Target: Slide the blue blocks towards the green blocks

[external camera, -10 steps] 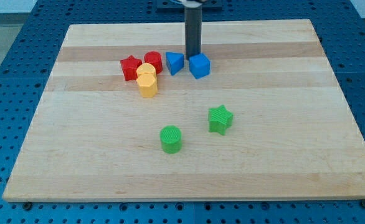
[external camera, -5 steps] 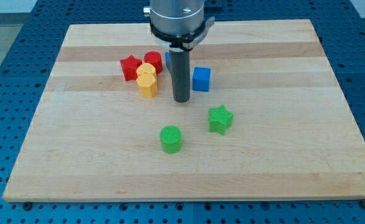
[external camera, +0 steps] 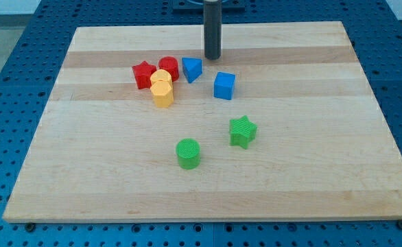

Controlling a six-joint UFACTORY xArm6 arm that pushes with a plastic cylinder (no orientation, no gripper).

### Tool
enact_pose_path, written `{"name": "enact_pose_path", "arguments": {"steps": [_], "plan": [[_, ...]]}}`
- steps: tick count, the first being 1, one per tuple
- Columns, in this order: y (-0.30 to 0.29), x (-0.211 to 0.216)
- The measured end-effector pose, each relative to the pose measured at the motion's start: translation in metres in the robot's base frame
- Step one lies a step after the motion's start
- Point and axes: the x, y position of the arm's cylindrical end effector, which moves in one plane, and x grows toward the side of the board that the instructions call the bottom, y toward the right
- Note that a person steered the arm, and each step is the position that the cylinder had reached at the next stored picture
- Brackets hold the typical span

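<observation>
A blue cube (external camera: 224,86) sits right of centre, toward the view's top. A blue triangular block (external camera: 192,69) lies to its upper left, next to the red blocks. A green star (external camera: 242,131) lies below the blue cube, with a gap between them. A green cylinder (external camera: 188,153) lies lower left of the star. My tip (external camera: 212,57) is above both blue blocks, just upper right of the triangular block and apart from the cube.
A red star (external camera: 143,74) and a red cylinder (external camera: 169,66) sit left of the blue triangular block. Two yellow blocks (external camera: 162,87) touch them from below. The wooden board (external camera: 84,171) lies on a blue perforated table.
The blue cube has slid down and slightly right toward the green star. My tip swept down between the blue blocks, then returned to the view's top above them.
</observation>
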Motion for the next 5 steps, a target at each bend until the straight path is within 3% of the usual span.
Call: {"name": "enact_pose_path", "arguments": {"steps": [1,3,5], "plan": [[-0.038,-0.009],[-0.057,-0.003],[-0.056,0.063]]}}
